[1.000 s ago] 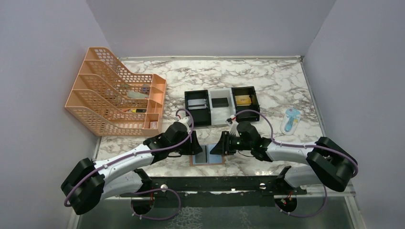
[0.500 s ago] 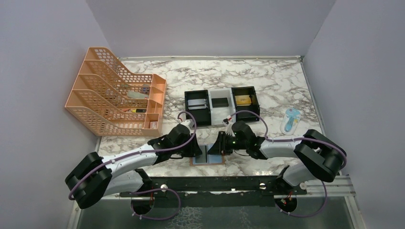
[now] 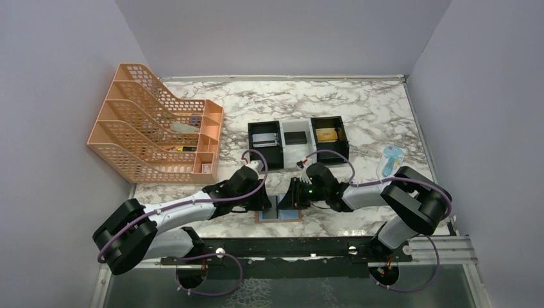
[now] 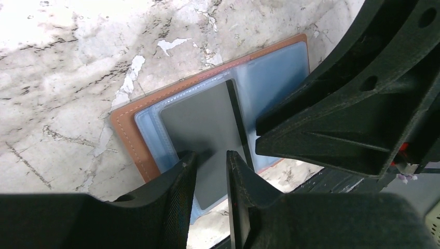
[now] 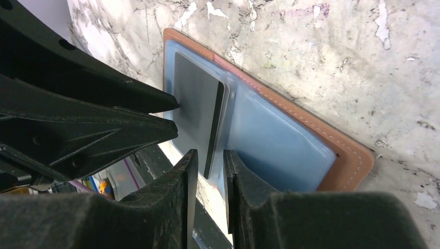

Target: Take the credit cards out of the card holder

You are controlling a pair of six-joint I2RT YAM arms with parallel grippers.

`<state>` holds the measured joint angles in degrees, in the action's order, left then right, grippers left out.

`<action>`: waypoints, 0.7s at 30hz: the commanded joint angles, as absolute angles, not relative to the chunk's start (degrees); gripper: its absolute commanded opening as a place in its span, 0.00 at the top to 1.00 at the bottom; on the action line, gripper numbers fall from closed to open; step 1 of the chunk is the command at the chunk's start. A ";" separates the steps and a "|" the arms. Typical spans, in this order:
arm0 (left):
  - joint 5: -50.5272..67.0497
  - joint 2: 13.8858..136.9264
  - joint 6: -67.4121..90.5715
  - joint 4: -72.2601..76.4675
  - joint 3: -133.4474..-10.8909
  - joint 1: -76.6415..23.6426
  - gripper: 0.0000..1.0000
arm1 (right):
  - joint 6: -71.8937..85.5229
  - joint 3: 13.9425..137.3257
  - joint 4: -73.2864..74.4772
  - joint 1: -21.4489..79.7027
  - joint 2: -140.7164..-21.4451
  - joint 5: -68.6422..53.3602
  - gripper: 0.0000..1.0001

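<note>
Top: tray [image 3: 266, 160] past the arms, three bins holding a silver card [image 3: 263, 140], a black card [image 3: 296, 137] and a yellowish item [image 3: 326, 134] (can't make it out). Holder [image 3: 282, 215] lies open on the desk [image 3: 359, 109] between the wrists.

Left wrist: grey card [image 4: 200, 124] sits in the holder. The left gripper [image 4: 210, 155] has its jaws narrowly parted astride the card's end; grip unclear.

Right wrist: the right gripper [image 5: 210, 153] likewise, pinch unclear.

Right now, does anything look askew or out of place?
No: the grey card lies fully within the open holder, inside its edges. Likely just before removal; nothing stands out.
</note>
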<state>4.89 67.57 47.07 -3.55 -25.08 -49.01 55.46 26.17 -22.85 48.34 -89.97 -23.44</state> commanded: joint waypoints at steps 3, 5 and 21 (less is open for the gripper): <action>3.01 69.45 46.13 -4.97 -23.78 -49.57 0.71 | 56.60 26.60 -25.13 48.69 -92.20 -21.50 0.75; 2.46 68.97 46.08 -6.20 -23.96 -49.64 0.71 | 57.17 26.27 -25.06 48.78 -92.36 -20.72 0.75; 1.57 68.04 45.36 -9.24 -25.26 -50.45 0.66 | 57.14 27.40 -22.34 49.74 -90.38 -18.28 0.76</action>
